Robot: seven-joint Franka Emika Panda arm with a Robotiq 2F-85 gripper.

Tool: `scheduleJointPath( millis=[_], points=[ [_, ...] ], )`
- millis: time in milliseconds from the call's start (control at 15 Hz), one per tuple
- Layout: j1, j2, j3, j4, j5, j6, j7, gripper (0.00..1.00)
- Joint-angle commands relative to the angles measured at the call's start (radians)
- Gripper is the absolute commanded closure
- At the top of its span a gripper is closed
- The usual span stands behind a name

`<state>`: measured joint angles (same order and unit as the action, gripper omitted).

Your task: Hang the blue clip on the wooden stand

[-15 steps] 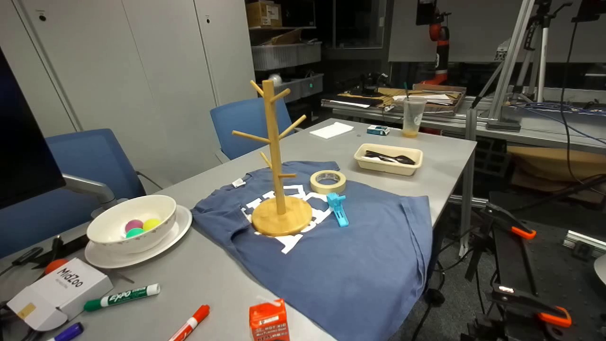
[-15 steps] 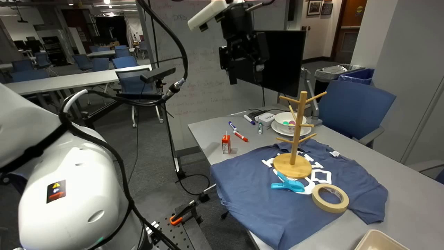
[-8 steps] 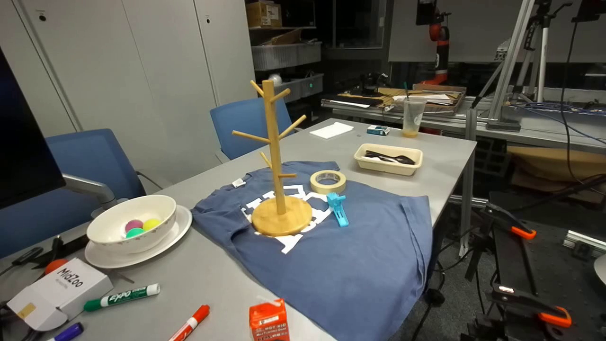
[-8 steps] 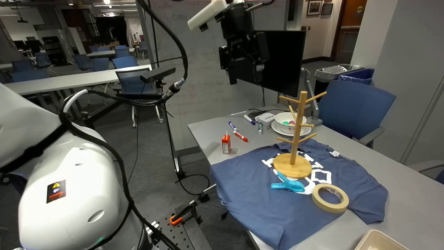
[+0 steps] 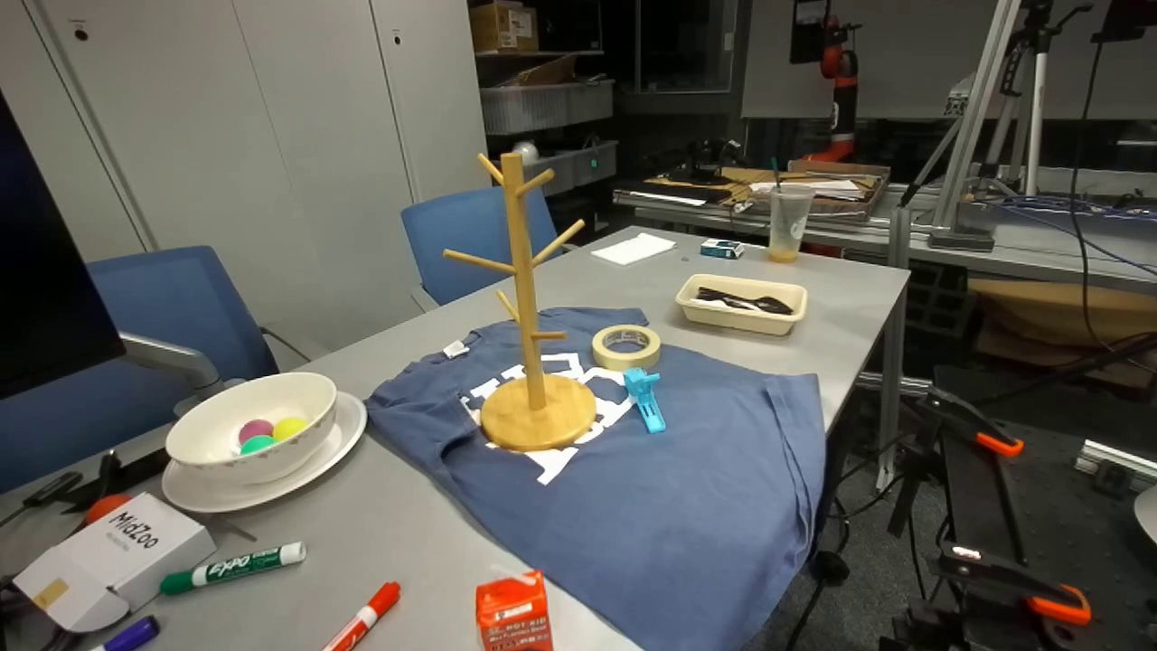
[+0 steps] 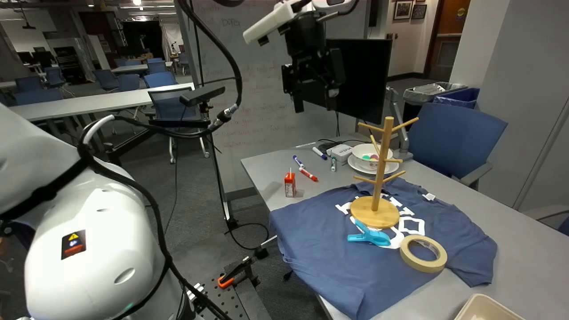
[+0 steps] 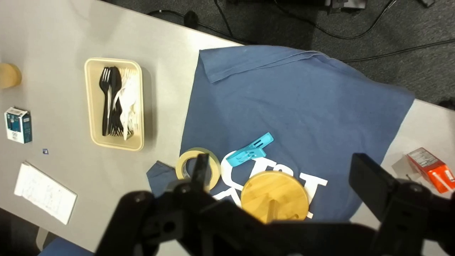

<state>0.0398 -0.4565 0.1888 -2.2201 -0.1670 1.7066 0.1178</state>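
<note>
The blue clip [image 5: 644,400] lies on the dark blue shirt, beside the round base of the wooden stand [image 5: 525,289]; both exterior views show them. No peg of the stand carries anything. From above, in the wrist view, the clip [image 7: 247,153] rests between the tape roll and the stand's base [image 7: 272,188]; the lower part of the base is hidden behind my gripper [image 7: 280,163]. Its fingers are wide apart and hold nothing. In an exterior view the gripper [image 6: 314,106] hangs high in the air, well above the table, with its fingertips higher than the stand's top.
A masking tape roll [image 6: 423,254] sits near the clip on the shirt [image 6: 329,249]. A cutlery tray [image 5: 741,305], a bowl [image 5: 253,425] on a plate, markers [image 5: 235,567] and a red drink carton [image 6: 290,185] stand around. A monitor [image 6: 362,80] rises behind the gripper.
Over the last half second my gripper and arm have shifted slightly downward in an exterior view. The jaws stay wide apart; the clip and stand have not moved.
</note>
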Motion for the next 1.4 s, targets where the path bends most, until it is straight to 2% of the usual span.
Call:
scheduleJointPath(
  millis=[0,533,800,1067,1133,1333],
  points=[
    [0.024,0.028,-0.015,-0.039,0.026,0.052,0.037,0.0],
    [0.012,0.103,-0.019,-0.168,0.138,0.24,0.168,0.0],
    [-0.018,0.153,-0.01,-0.197,0.094,0.306,0.316,0.0],
    [-0.035,0.183,-0.015,-0.199,0.061,0.327,0.425,0.0],
    [-0.021,0.177,-0.018,-0.199,0.073,0.307,0.385,0.0],
    [-0.021,0.184,-0.019,-0.199,0.073,0.307,0.39,0.0]
  ],
)
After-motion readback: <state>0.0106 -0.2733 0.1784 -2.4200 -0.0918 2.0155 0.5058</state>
